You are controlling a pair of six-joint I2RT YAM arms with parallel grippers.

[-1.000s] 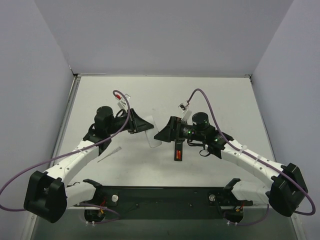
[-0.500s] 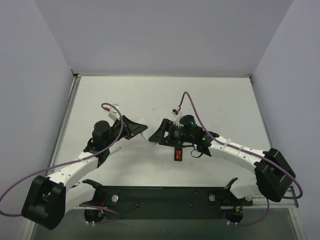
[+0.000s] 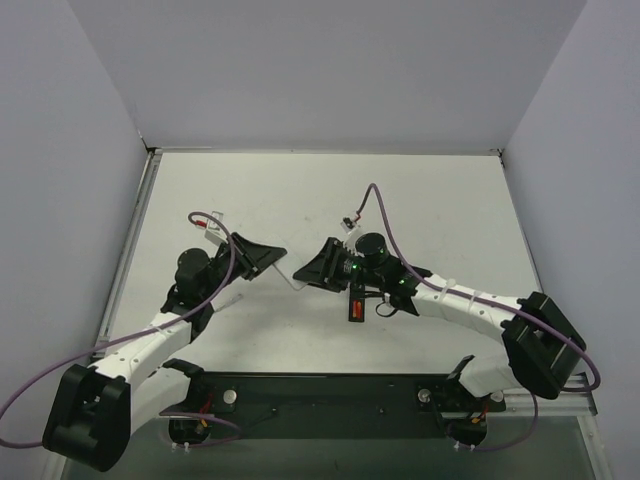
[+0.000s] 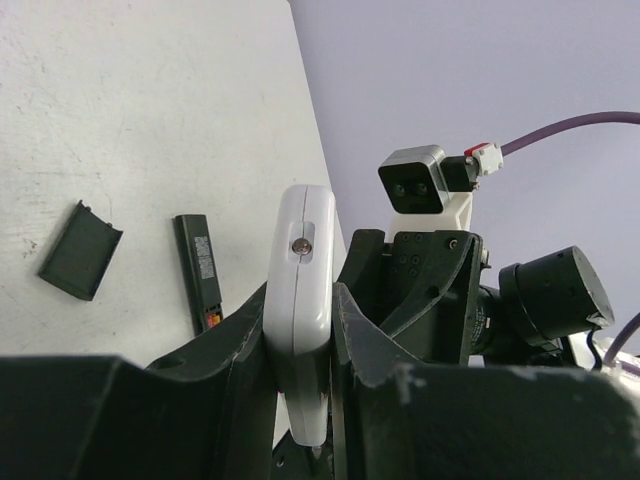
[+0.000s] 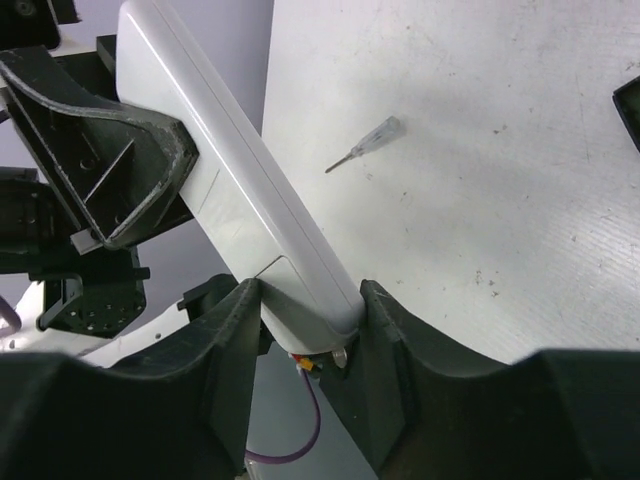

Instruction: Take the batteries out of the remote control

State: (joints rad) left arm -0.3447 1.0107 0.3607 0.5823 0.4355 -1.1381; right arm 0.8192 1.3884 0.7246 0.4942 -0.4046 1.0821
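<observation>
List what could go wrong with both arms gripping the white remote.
1. The left gripper and right gripper both clamp the white remote off the table; uneven pulling could twist it out of the fingers.
2. If it drops, it may strike the black remote, whose red battery shows, or the black cover.
3. The black remote lies untouched, so unloading may stall.

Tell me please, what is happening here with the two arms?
Both arms hold one white remote in the air between them. The left gripper and the right gripper are each closed on it. The black remote control lies on the table, not touched by either arm, with a red battery showing in its open recess. A small black cover lies near it, apart.
</observation>
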